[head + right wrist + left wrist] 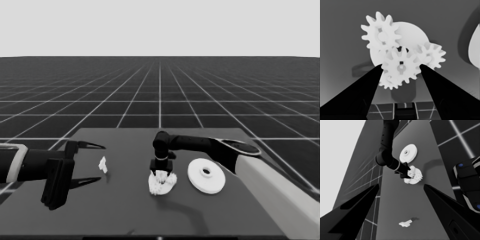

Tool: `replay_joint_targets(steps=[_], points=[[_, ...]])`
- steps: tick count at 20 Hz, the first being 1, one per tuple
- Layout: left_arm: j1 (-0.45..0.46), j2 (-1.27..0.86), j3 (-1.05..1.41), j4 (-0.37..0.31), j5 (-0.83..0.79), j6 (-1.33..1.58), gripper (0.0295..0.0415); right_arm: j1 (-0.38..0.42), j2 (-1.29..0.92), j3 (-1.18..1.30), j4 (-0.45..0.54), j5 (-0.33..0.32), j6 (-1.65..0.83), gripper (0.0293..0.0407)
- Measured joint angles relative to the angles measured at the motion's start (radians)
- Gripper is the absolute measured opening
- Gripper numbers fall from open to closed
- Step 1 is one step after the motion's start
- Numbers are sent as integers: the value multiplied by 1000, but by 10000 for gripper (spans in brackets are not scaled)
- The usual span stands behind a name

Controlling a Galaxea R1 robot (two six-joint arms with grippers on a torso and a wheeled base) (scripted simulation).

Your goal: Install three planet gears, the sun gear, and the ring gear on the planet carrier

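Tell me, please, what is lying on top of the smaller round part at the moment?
Toothed gears lie on the smaller round part: three show in the right wrist view, with a fourth held above them between the right hand's fingers. The part's central hole is mostly covered.

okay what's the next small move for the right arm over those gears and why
Probably keep the right claw closed and lower it straight down: its fingers flank the middle gear, which looks held above the gears on the smaller round part. The larger round part waits beside it.
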Motion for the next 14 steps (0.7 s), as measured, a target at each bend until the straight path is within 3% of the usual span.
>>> replay_joint_targets(steps=[14], points=[[0,0,0,0,0,0,385,-7,-1,-1,0,0,146,309]])
